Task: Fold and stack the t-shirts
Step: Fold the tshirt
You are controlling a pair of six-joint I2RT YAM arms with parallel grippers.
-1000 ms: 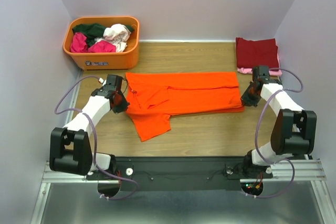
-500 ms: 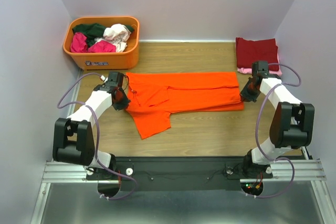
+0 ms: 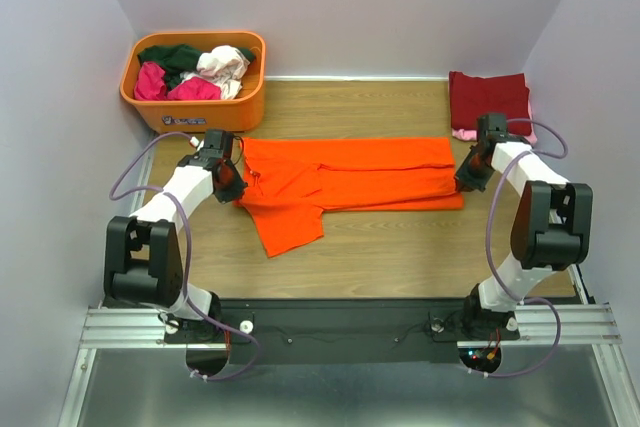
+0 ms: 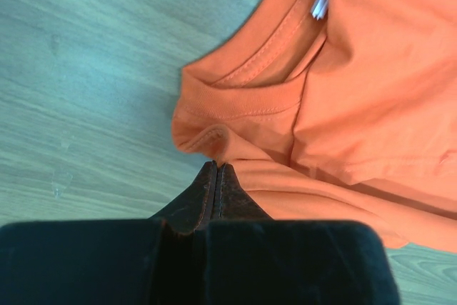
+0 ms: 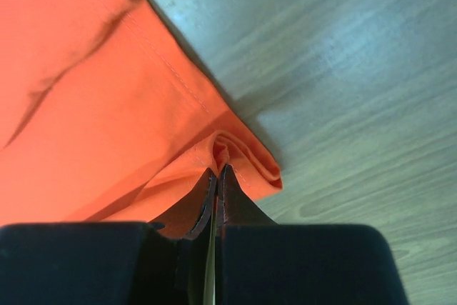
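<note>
the orange t-shirt [image 3: 360, 175] lay stretched across the middle of the frame on the wooden table [image 3: 400, 247]. the left gripper [image 4: 216, 171] pinched cloth by its collar at the left end. the right gripper [image 5: 216, 171] pinched its hem corner at the right end. a folded dark red t-shirt [image 3: 488, 99] sat at upper right.

A bright orange short-sleeved cloth t-shirt [image 3: 360, 175] lies flat across the middle of the wooden table [image 3: 400, 247]. It is folded lengthwise into a long band, collar to the left, hem to the right. One flap projects toward the near edge. The left gripper [image 4: 217, 171] pinches the collar edge and the right gripper [image 5: 216, 172] pinches the bunched hem corner.

A folded dark red t-shirt [image 3: 489, 100] rests on a pink t-shirt [image 3: 468, 134] at the far right.

A crumpled dark green t-shirt [image 3: 175, 55], magenta t-shirt [image 3: 152, 82] and whitish-pink t-shirt [image 3: 225, 64] lie in the orange plastic tub [image 3: 200, 109].
</note>
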